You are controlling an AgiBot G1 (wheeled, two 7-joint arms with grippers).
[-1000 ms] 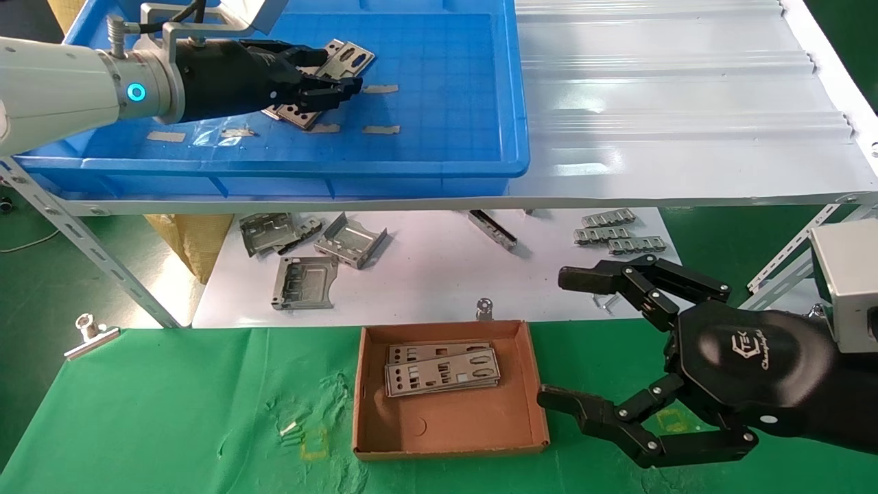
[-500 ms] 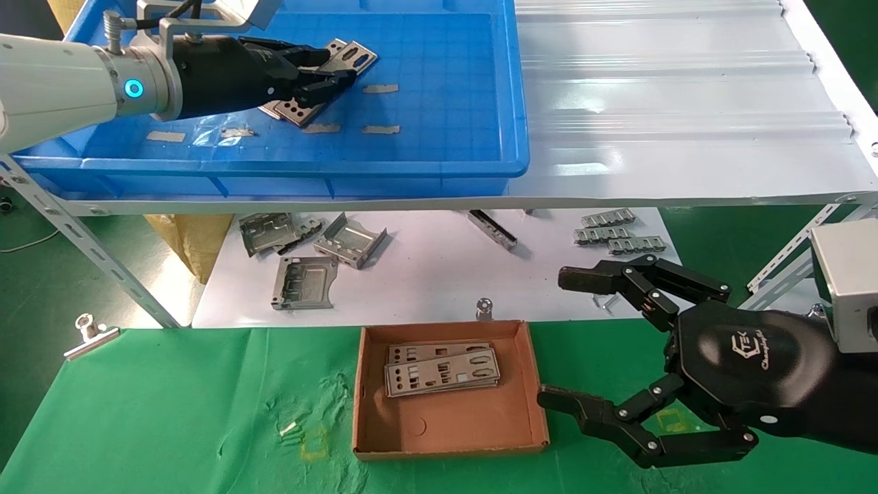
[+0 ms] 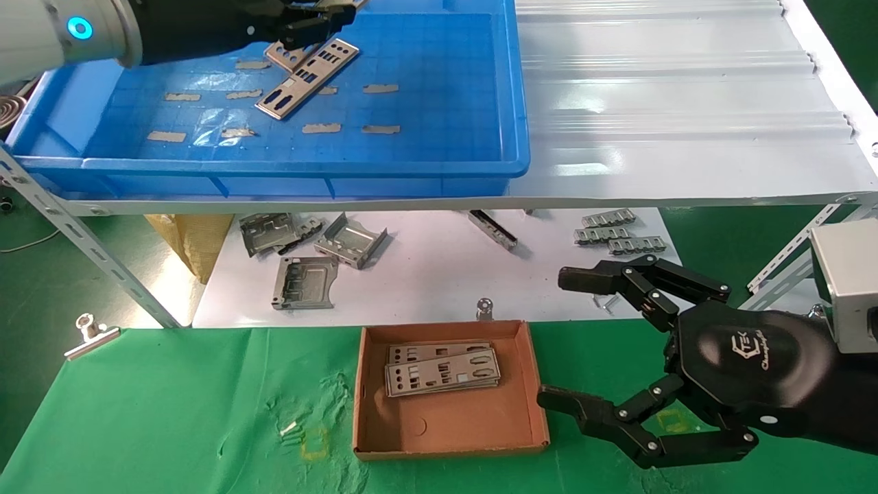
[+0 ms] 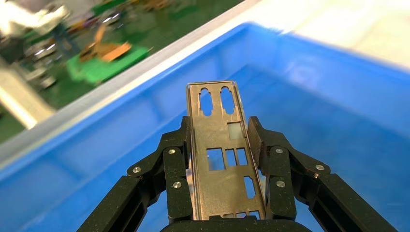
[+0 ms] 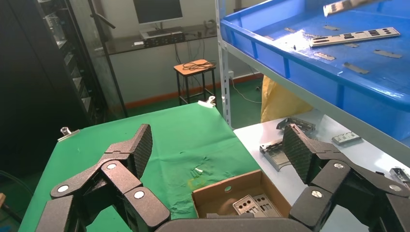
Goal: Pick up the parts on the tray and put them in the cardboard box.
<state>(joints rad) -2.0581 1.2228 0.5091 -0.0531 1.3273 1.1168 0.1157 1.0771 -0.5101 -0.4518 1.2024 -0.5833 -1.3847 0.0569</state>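
My left gripper (image 3: 322,14) is over the far left of the blue tray (image 3: 425,161), at the picture's top edge. In the left wrist view it (image 4: 220,130) is shut on a silver punched plate (image 4: 220,154), held lengthwise between the fingers and raised above the tray floor. The raised plate also shows in the right wrist view (image 5: 341,6). Another plate (image 3: 309,77) lies flat in the tray just below. The cardboard box (image 3: 449,429) sits on the green cloth and holds two stacked plates (image 3: 442,370). My right gripper (image 3: 552,337) is open and empty, to the right of the box.
Bent grey brackets (image 3: 312,250) and small ribbed clips (image 3: 617,233) lie on the white lower shelf behind the box. The tray floor bears tan tape strips (image 3: 381,129). A metal binder clip (image 3: 89,329) sits at the cloth's left corner. A slanted shelf leg (image 3: 89,254) stands at the left.
My left gripper has closed on one plate and lifted it up and away from the tray floor. The other plate stays lying in the tray. The right arm has not moved.
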